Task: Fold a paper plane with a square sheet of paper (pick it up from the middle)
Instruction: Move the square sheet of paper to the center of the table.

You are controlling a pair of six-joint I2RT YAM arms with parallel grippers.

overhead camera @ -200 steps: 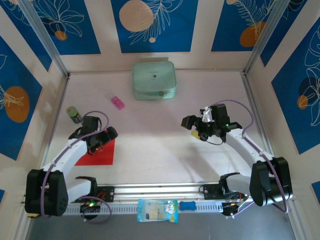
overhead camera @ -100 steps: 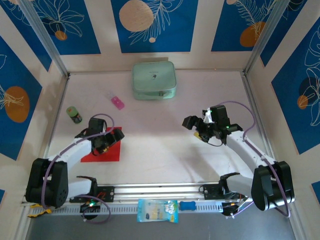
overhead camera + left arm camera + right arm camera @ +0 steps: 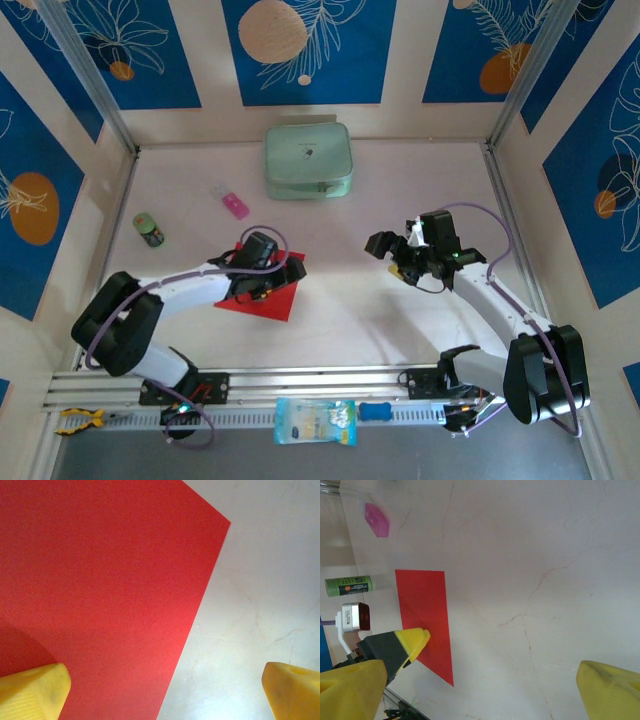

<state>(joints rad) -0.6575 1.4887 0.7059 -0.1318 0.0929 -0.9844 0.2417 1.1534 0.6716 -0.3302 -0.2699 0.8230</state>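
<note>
Seen from overhead, the square sheet of paper (image 3: 262, 303) lies flat on the table (image 3: 350, 225), on the near side of the pale green case (image 3: 308, 160), with the left gripper (image 3: 278, 280) over it. In the left wrist view, its yellow fingers (image 3: 32, 690) are spread wide, one over the sheet and one over bare table. In the right wrist view, the right gripper (image 3: 480, 690) gapes wide, apart from the sheet.

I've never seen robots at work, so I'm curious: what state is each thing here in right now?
square sheet of paper: flat on the table, unfolded.
left gripper: open, one finger over the paper, the other over bare table.
right gripper: open, above bare table, holding nothing.
pale green case: closed, lying flat.
</note>
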